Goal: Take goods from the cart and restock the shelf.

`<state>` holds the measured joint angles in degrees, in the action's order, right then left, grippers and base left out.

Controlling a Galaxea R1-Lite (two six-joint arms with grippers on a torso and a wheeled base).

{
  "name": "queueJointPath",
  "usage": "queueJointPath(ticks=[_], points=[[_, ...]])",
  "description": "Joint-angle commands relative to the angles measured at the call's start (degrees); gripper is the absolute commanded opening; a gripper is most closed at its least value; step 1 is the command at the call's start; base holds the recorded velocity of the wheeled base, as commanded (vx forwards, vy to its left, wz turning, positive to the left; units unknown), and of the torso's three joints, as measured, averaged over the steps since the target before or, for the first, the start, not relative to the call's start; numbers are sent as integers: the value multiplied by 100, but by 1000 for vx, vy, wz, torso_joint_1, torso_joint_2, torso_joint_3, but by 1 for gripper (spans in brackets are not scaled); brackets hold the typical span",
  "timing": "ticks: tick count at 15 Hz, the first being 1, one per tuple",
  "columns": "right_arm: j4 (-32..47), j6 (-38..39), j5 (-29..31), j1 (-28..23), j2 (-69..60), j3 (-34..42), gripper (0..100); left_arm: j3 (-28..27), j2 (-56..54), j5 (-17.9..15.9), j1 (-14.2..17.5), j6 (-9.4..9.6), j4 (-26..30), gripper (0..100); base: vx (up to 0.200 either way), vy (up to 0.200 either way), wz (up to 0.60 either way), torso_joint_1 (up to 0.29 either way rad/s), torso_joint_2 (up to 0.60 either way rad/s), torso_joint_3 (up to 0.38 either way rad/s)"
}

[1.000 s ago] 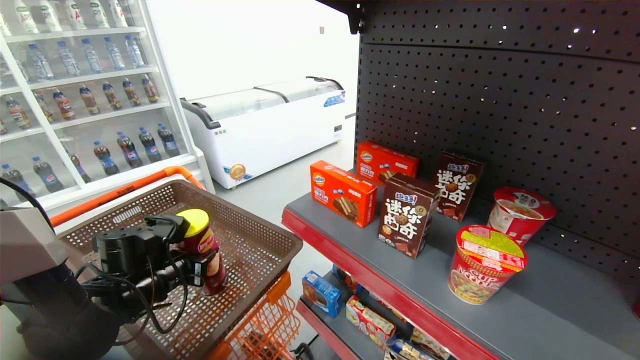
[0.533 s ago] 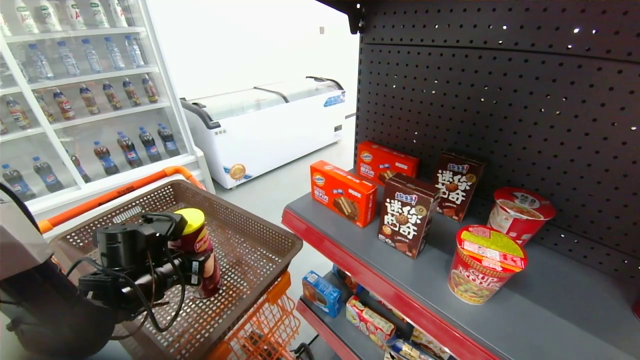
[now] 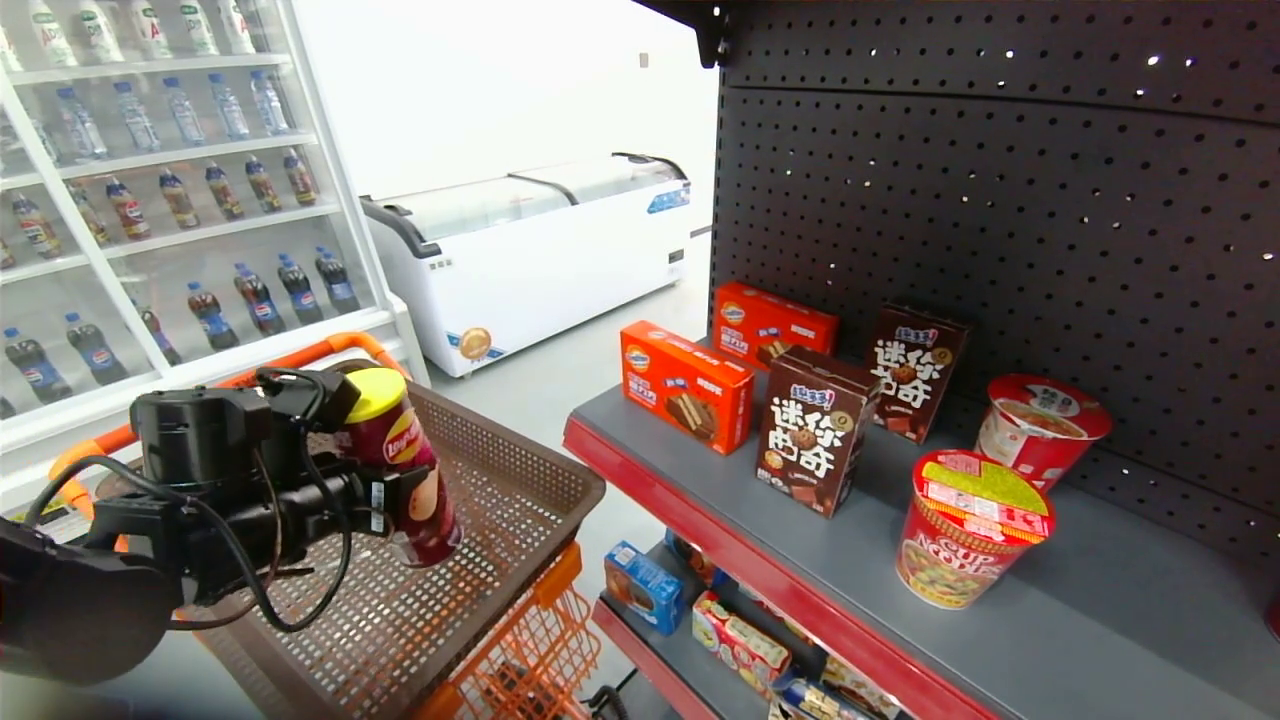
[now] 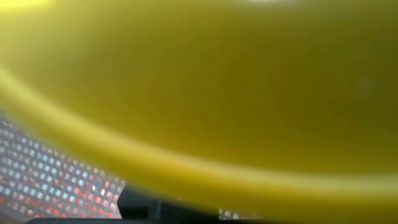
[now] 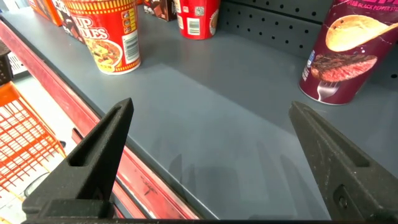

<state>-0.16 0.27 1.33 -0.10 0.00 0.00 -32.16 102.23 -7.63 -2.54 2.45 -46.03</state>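
the left gripper [image 3: 392, 495] is holding a can [image 3: 405, 450] of chips, with its fingers closed on the dark red body below the yellow lid. the can is leaning a little and seems to be hanging over the mesh floor of the cart [image 3: 540, 455], near the level of the rim. in the left wrist view the lid [image 4: 199, 81] is sitting very close to the camera.

the right gripper [image 5: 211, 109] is waiting over the bare grey part of the shelf [image 3: 1100, 610] with its fingers spread wide and nothing between them. a second can [image 5: 345, 53] is standing upright on the shelf near it, and two cups [image 3: 970, 530] and some boxes [image 3: 815, 430] are standing further along.

the step in hand looks like the carrying: the can is taken, but it is not yet on the shelf. the next move is probably asking the left arm to bring the can over the cart rim and above the red shelf edge, then to set it down upright on the bare part, without touching the boxes or cups.
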Motion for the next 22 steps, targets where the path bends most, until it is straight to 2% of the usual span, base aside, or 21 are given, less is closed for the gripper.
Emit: queueJointPath(ticks=[1,2,4,7,8,9,11,12,13,15,18,19,22], points=[[-2,0,-1,1,0,0,100,-45,-564,-10,-142,10,6,0,0,0,0,0,0,0],[-2,0,-1,1,0,0,100,69,-898,-37,-168,1,147,0,0,0,0,0,0,0],[-2,0,-1,1,0,0,100,-10,-1372,-177,-300,-25,824,0,0,0,0,0,0,0],[-2,0,-1,1,0,0,100,-71,-2251,-907,-740,-25,1606,0,0,0,0,0,0,0],[-2,0,-1,1,0,0,100,-71,-2278,-951,-775,-34,1641,0,0,0,0,0,0,0],[-2,0,-1,1,0,0,100,-27,-2682,-1153,-1047,-25,1852,0,0,0,0,0,0,0],[-2,0,-1,1,0,0,100,-10,-2735,-1170,-1381,-96,1808,0,0,0,0,0,0,0],[-2,0,-1,1,0,0,100,-10,-2744,-1214,-1698,-271,1597,0,0,0,0,0,0,0],[-2,0,-1,1,0,0,100,25,-2831,-1285,-1891,-368,1325,0,0,0,0,0,0,0],[-2,0,-1,1,0,0,100,96,-3262,-1276,-2119,-412,1316,0,0,0,0,0,0,0],[-2,0,-1,1,0,0,100,509,-3702,-1285,-2207,-403,1430,0,0,0,0,0,0,0],[-2,0,-1,1,0,0,100,623,-3939,-1276,-2348,-394,1729,0,0,0,0,0,0,0],[-2,0,-1,1,0,0,100,597,-4835,-1258,-2418,-359,3206,0,0,0,0,0,0,0]])
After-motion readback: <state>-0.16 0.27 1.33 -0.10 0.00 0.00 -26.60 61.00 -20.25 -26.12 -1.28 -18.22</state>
